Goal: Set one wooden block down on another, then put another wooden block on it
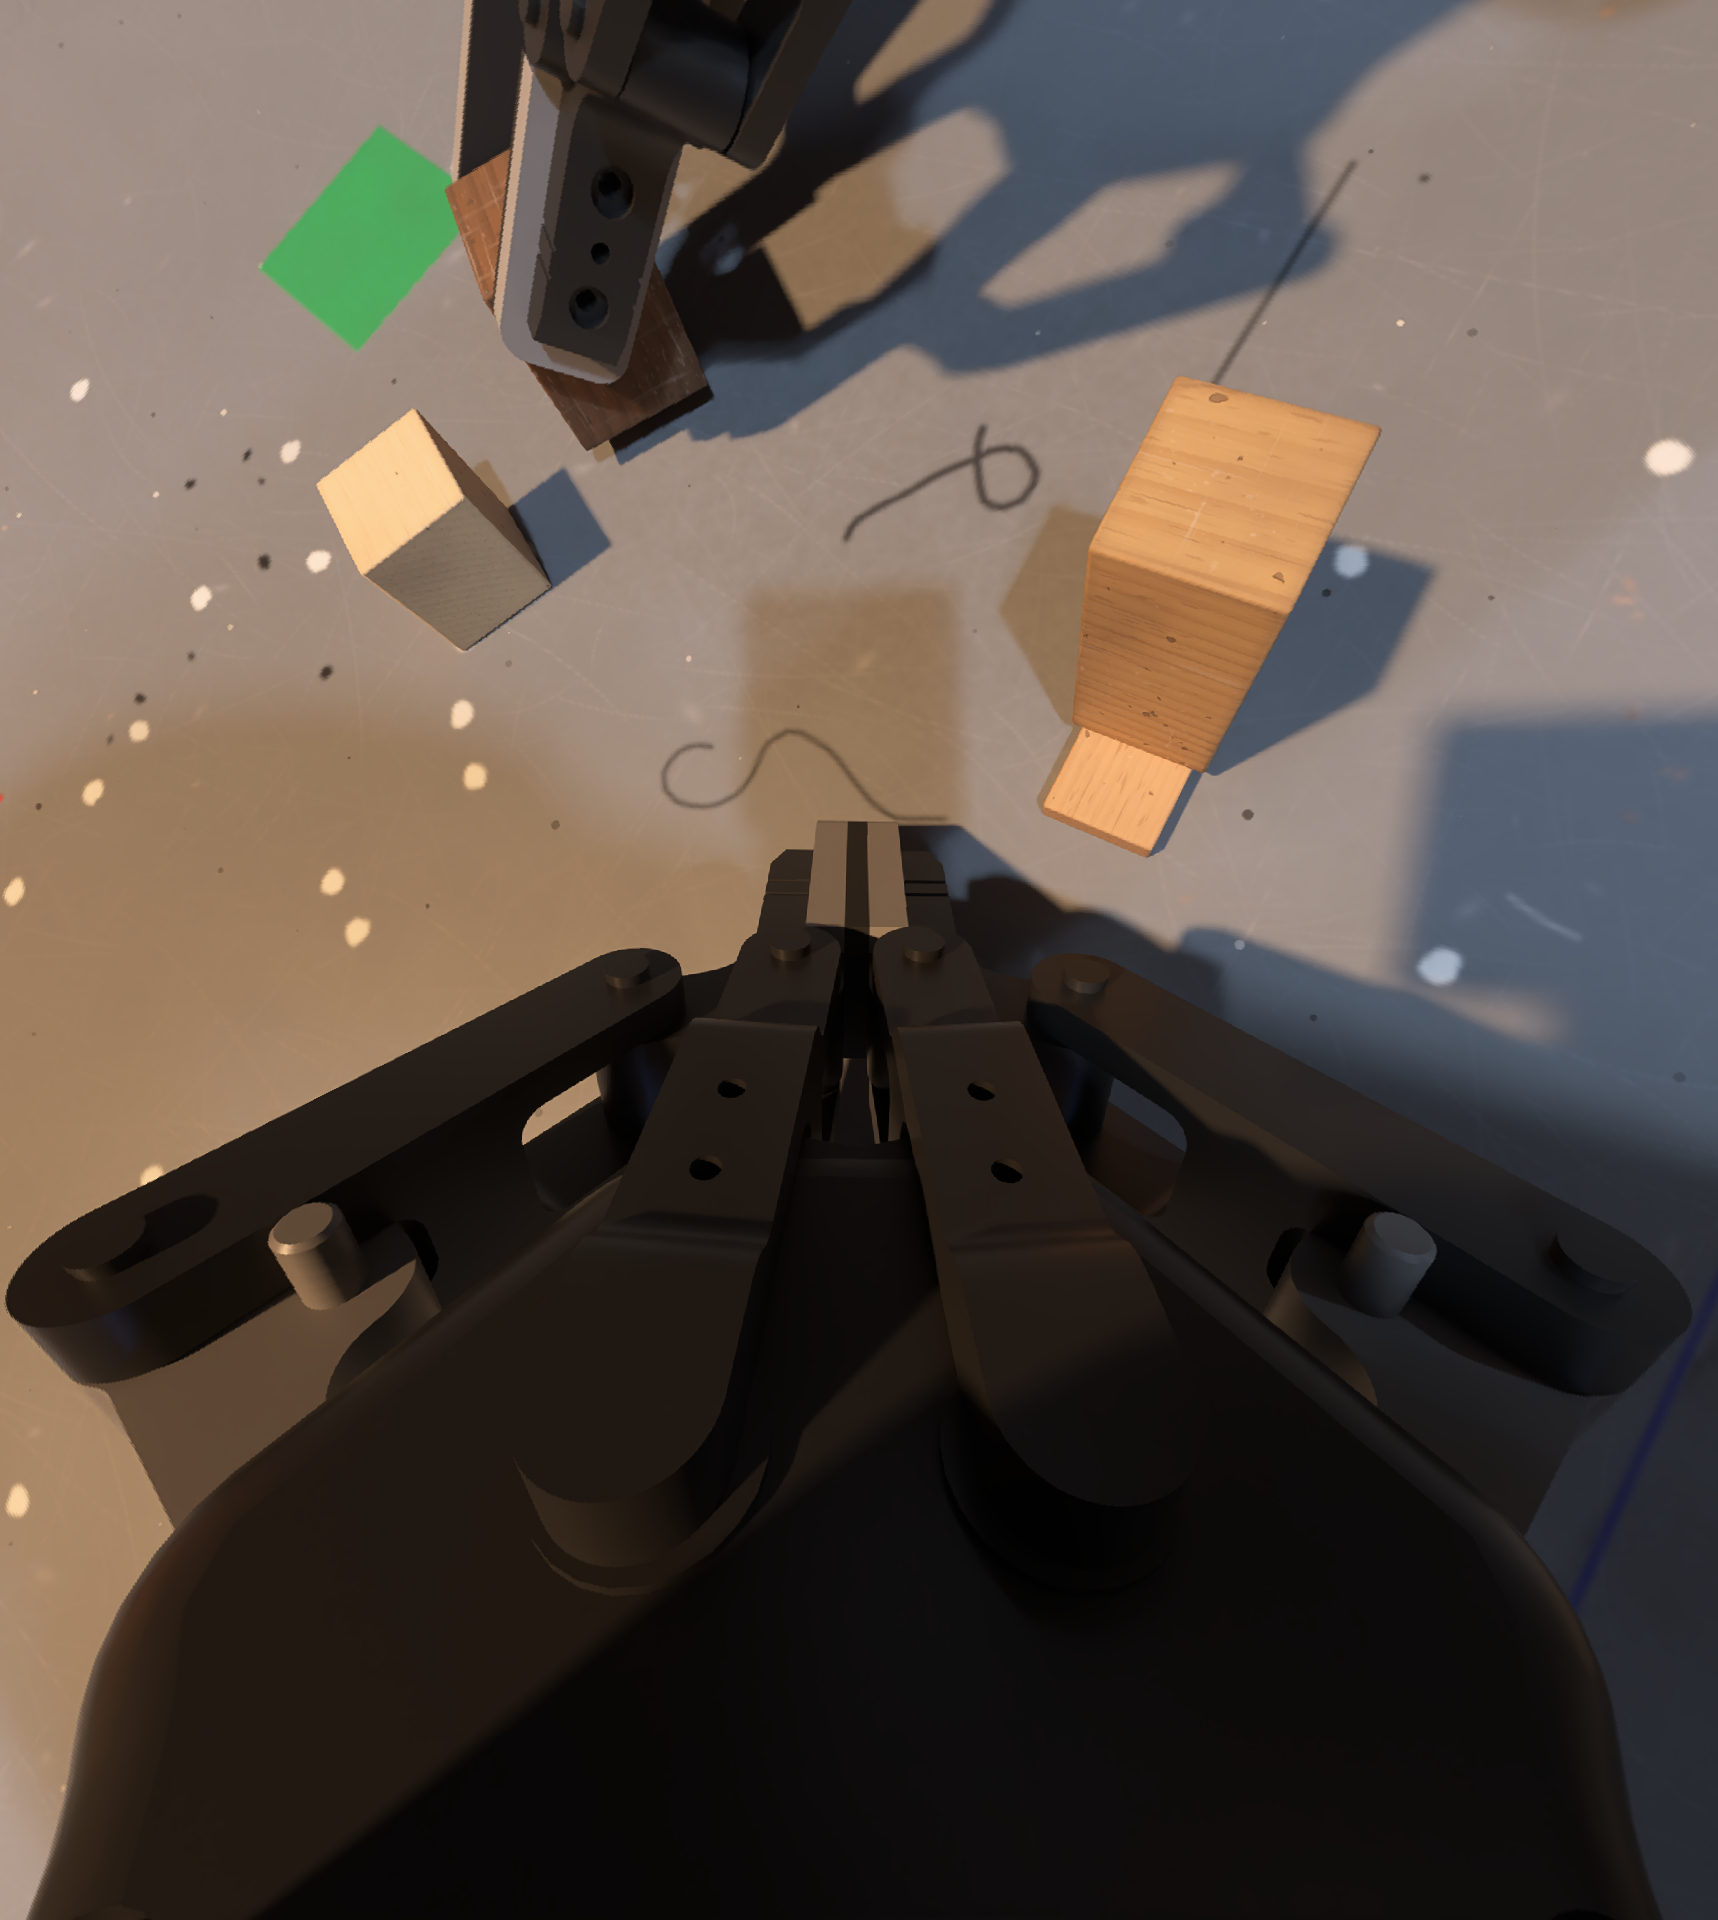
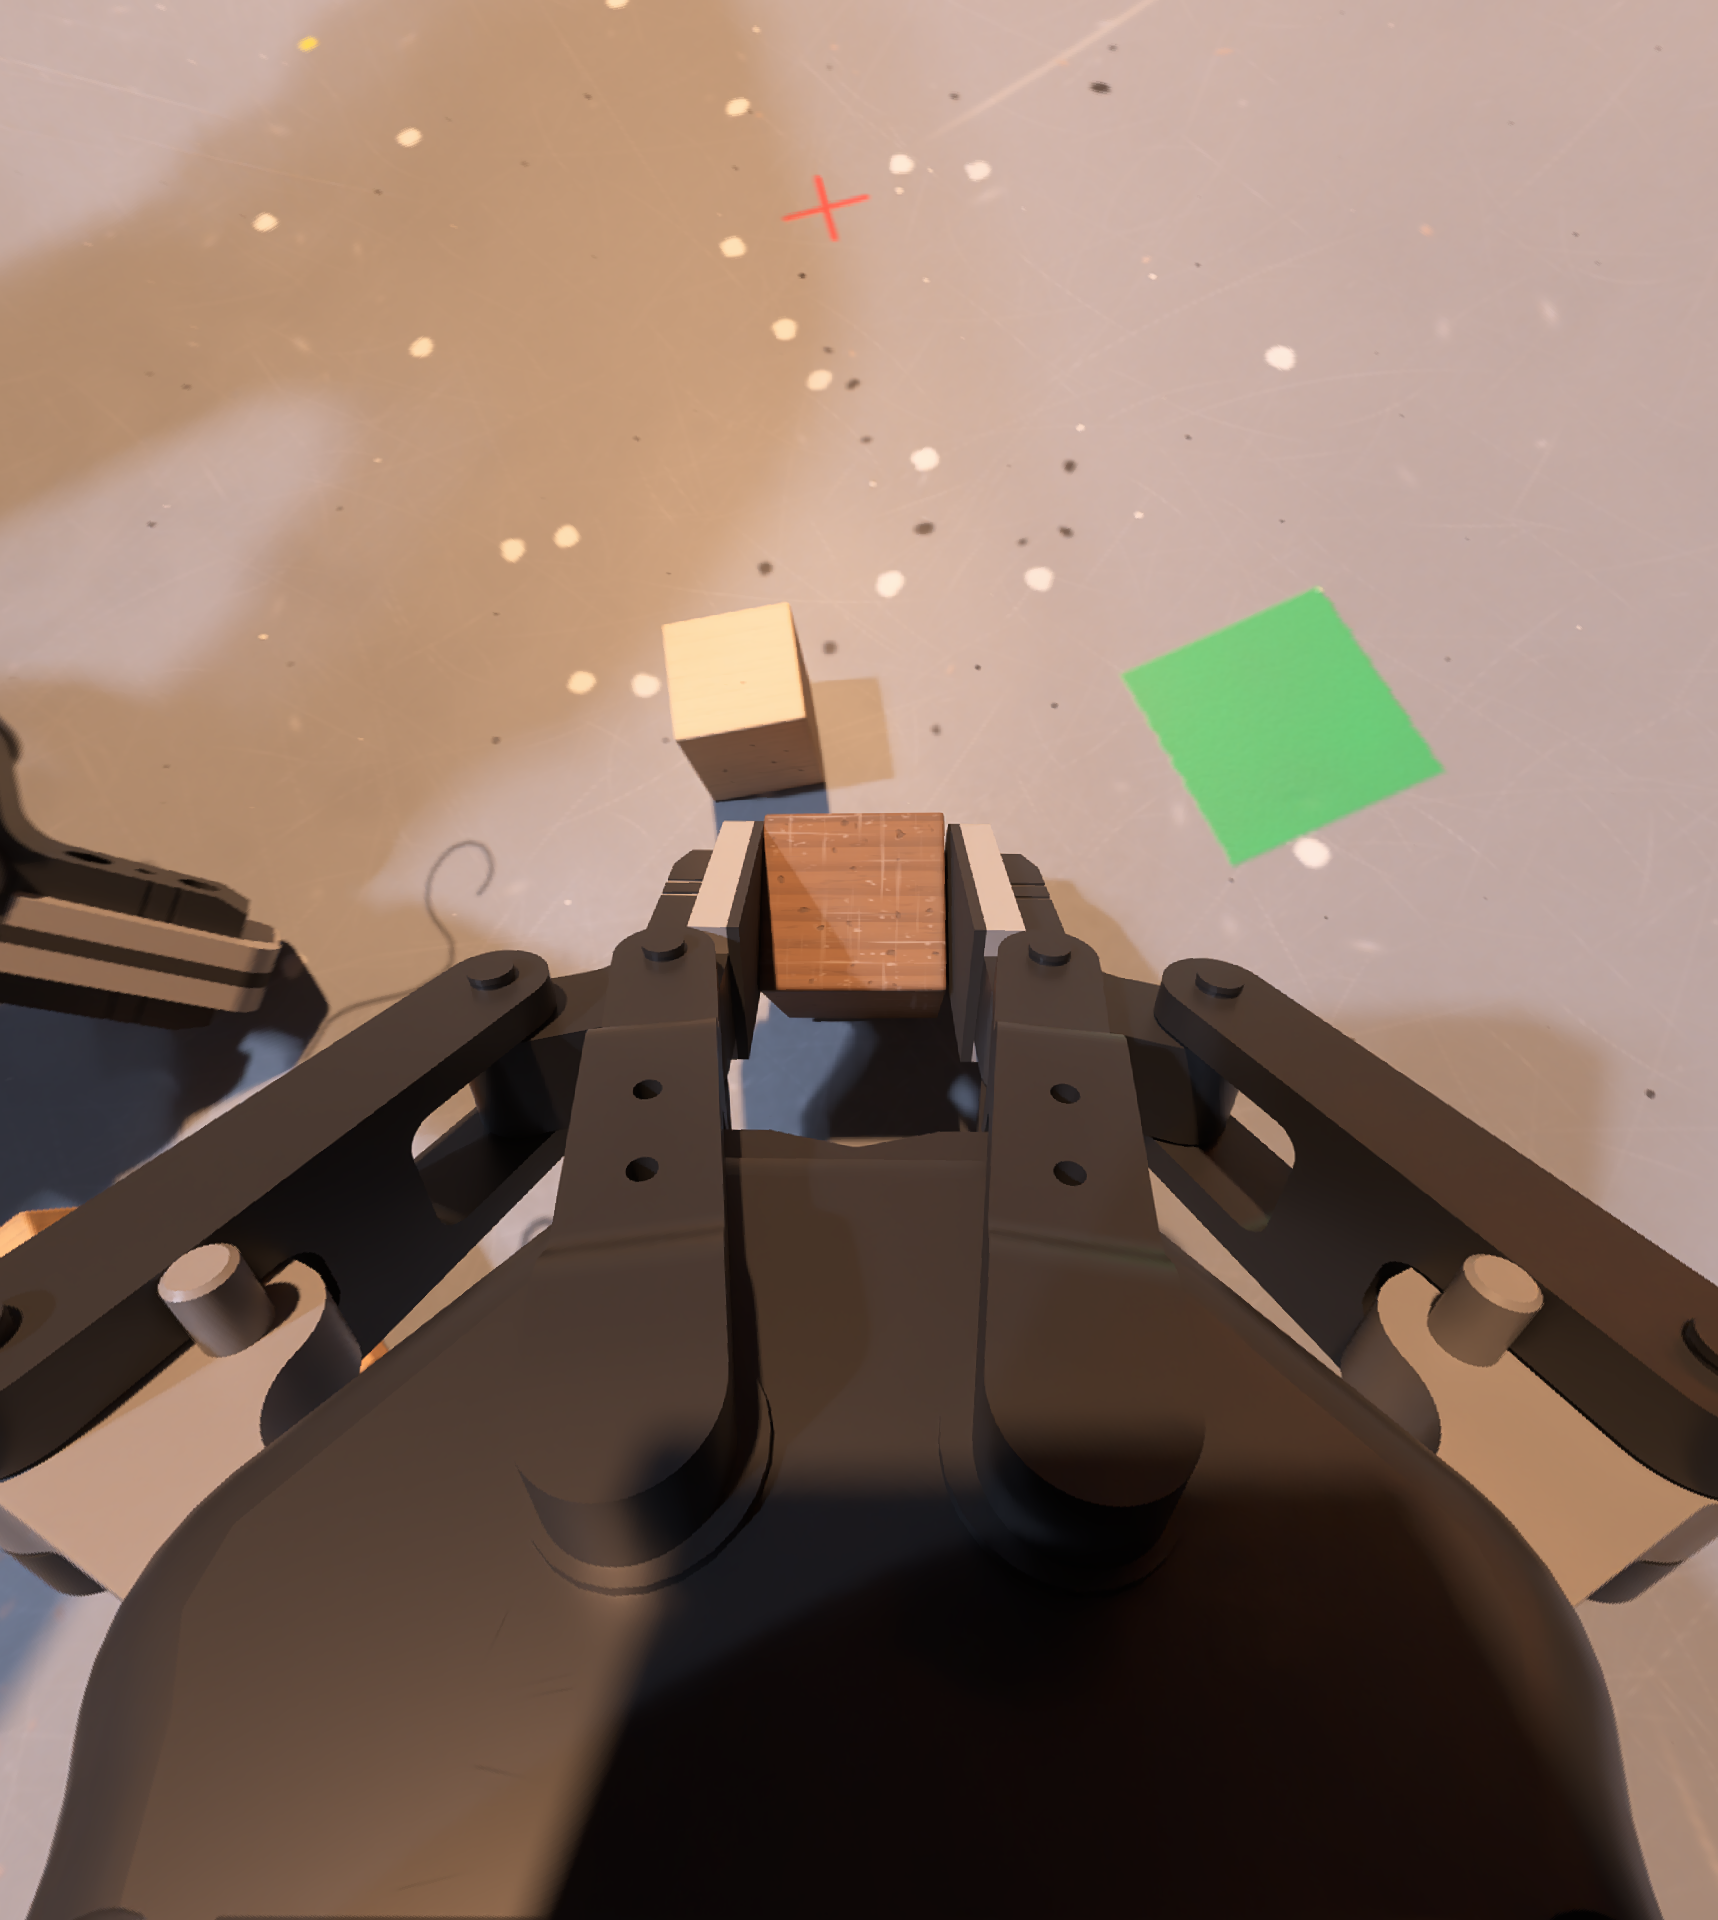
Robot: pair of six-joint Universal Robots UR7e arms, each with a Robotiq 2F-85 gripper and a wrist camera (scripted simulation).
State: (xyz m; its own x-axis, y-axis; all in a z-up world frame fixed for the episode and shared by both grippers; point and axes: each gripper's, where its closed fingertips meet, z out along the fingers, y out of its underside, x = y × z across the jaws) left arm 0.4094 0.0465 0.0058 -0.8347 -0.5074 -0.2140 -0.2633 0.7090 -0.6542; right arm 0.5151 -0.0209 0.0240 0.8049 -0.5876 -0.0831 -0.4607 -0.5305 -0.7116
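Reddish-brown block [image 2: 855,902] level in right claw [image 2: 855,914]

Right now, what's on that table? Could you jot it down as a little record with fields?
Left gripper: shut, empty, above the table
Right gripper: shut on the dark brown block
Pale block: alone on the table
Orange block: sits on a flatter wooden piece
Green square: flat, nothing on it
Red cross: marked on the table

Right end effector [image 2: 855,904] grips brown block [image 2: 855,904]; pale block [image 2: 741,696] beyond.
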